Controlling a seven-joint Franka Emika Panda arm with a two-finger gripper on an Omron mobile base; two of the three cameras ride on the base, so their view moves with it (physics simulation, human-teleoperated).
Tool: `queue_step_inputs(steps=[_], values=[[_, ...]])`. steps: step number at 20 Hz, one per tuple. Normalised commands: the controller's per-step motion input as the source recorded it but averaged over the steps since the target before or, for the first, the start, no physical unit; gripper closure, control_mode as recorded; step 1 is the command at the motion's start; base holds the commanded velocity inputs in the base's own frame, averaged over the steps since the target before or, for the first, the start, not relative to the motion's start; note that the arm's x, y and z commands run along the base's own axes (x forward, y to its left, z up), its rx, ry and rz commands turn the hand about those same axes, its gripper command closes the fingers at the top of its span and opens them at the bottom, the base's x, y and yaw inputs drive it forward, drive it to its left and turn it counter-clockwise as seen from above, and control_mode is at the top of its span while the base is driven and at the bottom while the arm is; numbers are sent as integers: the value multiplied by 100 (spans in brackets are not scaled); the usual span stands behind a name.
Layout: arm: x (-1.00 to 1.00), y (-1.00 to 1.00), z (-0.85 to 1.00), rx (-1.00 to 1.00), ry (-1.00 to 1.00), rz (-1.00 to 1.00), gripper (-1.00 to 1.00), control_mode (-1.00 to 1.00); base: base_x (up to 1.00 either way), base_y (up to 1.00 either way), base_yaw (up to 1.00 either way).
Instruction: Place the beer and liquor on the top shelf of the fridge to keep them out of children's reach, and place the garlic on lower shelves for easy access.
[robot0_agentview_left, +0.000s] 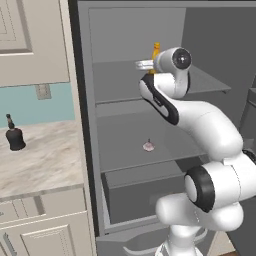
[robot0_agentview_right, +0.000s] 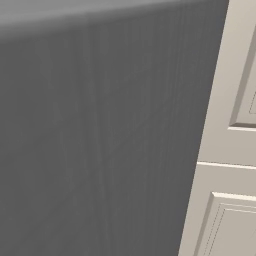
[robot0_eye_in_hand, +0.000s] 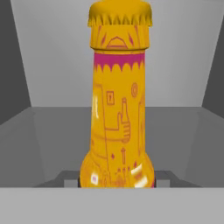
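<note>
The beer (robot0_eye_in_hand: 117, 100) stood very close to the hand camera, upright with its cap up, inside the fridge (robot0_eye_in_hand: 52, 65); I could not tell if the gripper held it. From the left, it stood on the top shelf (robot0_agentview_left: 210, 85), garlic (robot0_agentview_left: 148, 146) lower, liquor (robot0_agentview_left: 14, 135) waiting on the counter (robot0_agentview_left: 45, 160) — probably next.

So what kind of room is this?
Probably a kitchen: an open fridge with a beer bottle on its top shelf, a marble-look counter, and pale cabinets.

arm (robot0_agentview_left: 200, 125): raised, reaching forward | tool: fingers hidden, state unclear
</note>
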Motion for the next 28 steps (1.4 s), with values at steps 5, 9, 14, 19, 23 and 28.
queue_step_inputs(steps=[5, 9, 14, 19, 23, 28], values=[[30, 0, -19, 0, 0, 0, 100, -100, 0, 0, 0], [22, 0, -15, 0, 0, 0, -100, -100, 0, 0, 0], [4, 0, -11, 0, -2, 0, -100, -100, 0, 0, 0], [0, -5, -4, 0, -1, -1, -100, -100, 0, 0, 0], [0, -10, 0, 0, -1, -2, -100, -100, 0, 0, 0], [-13, -8, 0, 0, 0, -1, -100, -100, 0, 0, 0]])
